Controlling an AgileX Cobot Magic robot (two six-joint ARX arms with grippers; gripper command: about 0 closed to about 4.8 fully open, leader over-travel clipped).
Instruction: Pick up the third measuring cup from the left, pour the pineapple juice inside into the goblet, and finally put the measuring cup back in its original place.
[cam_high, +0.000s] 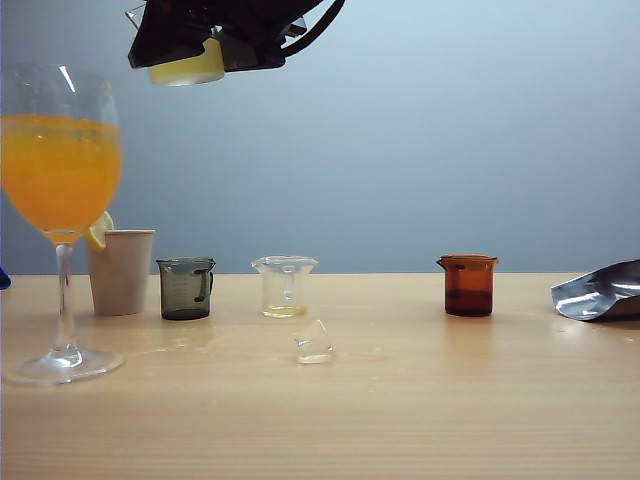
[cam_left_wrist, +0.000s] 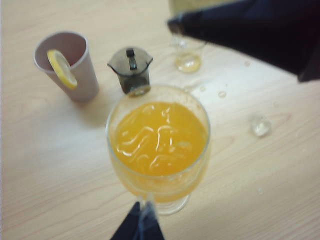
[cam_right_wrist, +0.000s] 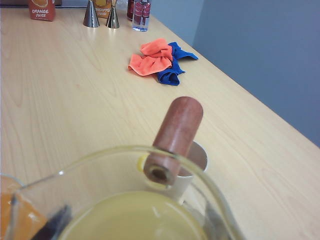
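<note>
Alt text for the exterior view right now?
The right gripper hangs high above the table, gripping the third measuring cup of pale pineapple juice, right of the goblet, which holds orange liquid. The left gripper is not visible here.

On the counter (cam_high: 400, 420) stand a white paper cup (cam_high: 121, 270) with a lemon slice (cam_left_wrist: 62, 68), a grey cup (cam_high: 186, 288) and an amber cup (cam_high: 468, 285); a metal scoop lies far right, orange and blue cloths (cam_right_wrist: 159, 61) elsewhere

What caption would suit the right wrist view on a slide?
Right gripper holds a measuring cup of pineapple juice above a wooden table.
</note>
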